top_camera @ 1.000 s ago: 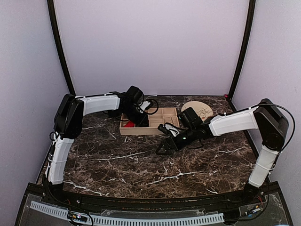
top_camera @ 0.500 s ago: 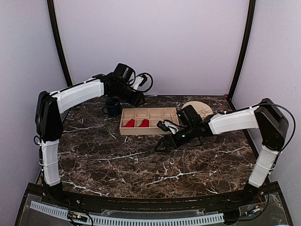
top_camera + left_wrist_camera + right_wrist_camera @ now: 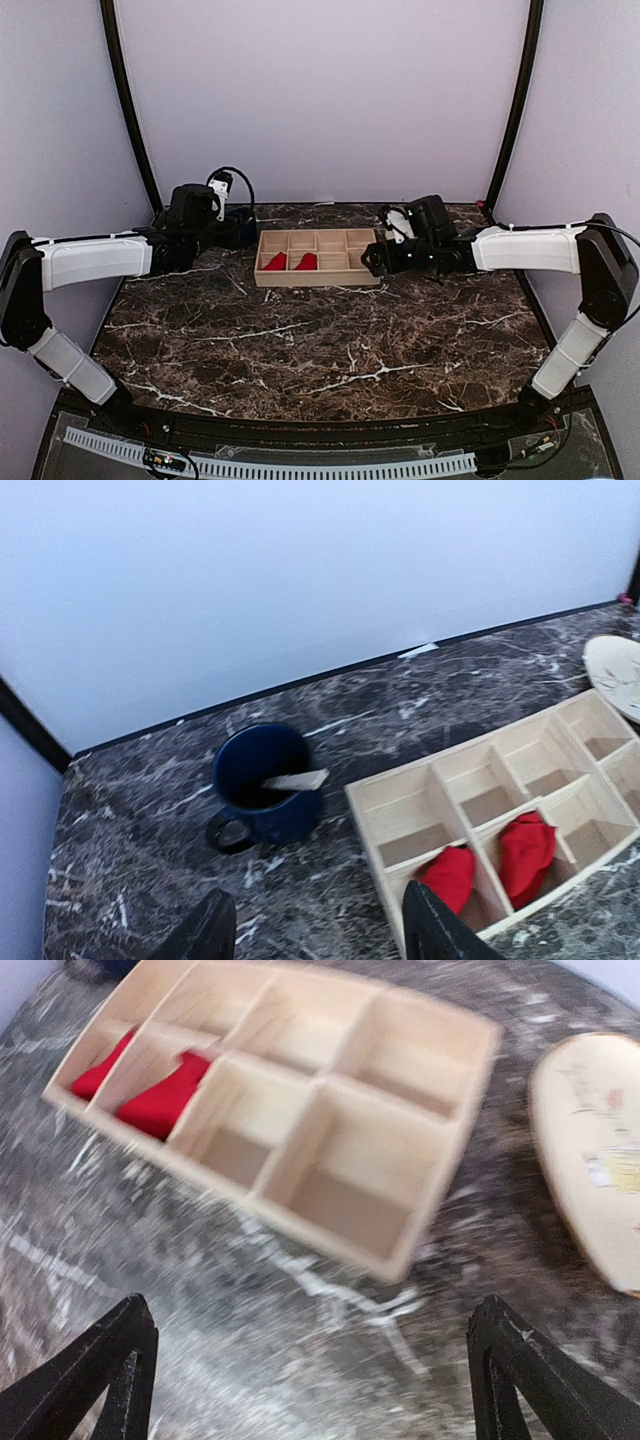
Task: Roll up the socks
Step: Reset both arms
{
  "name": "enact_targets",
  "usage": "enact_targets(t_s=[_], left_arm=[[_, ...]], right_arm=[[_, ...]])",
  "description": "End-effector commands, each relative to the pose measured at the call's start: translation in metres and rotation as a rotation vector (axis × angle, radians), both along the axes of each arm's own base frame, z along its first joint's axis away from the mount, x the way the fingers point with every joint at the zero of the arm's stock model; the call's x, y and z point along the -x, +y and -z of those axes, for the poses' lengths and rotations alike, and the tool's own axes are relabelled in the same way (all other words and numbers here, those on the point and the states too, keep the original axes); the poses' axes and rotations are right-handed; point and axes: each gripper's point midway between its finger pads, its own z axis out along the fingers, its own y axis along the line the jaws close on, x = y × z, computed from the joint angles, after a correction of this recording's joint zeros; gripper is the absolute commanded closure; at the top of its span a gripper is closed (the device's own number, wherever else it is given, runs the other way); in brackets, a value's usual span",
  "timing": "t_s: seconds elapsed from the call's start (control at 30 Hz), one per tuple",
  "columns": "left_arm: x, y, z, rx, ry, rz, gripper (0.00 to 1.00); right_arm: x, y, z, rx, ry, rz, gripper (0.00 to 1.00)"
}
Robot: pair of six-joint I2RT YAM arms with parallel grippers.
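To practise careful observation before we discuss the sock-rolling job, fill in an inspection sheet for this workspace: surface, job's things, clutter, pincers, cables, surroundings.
Surface: dark marbled table with white veins.
Job's things: two red socks, bunched, one in each of the two near-left compartments of the wooden tray; its other compartments are empty.
Clutter: dark blue mug with a pale stick in it, left of the tray; tan plate right of it.
Pincers: left pincer open, holding nothing; right pincer open, holding nothing.
Cables: black cable loops off the left wrist.
Surroundings: plain pale walls, black corner posts.
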Motion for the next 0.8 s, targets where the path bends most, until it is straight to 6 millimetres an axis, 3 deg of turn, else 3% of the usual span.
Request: enact_targets(t_s=[0.0,0.1,0.33,0.53,0.77], left_arm=[[-0.005,0.056,-0.023,0.083,-0.153,-0.238,0.4],[0.002,0.076,-0.011,0.077,-0.157,-0.28,0.4],[0.015,0.107,0.001,0.106,-0.209,-0.316,0.38],[0.018,0.109,0.019,0.116,-0.175,-0.293,0.38],[0.02,0.108,0.025,0.112,-0.17,-0.279,0.38]], right_arm=[[-0.057,-0.088,-0.053,0.083,-0.257,0.458,0.0],[-0.064,-0.122,-0.065,0.108,-0.307,0.553,0.0],[-0.058,-0.147,-0.077,0.15,-0.361,0.611,0.0],[-0.052,-0.157,-0.074,0.167,-0.36,0.646,0.0],[-0.049,-0.163,-0.078,0.158,-0.383,0.668,0.0]])
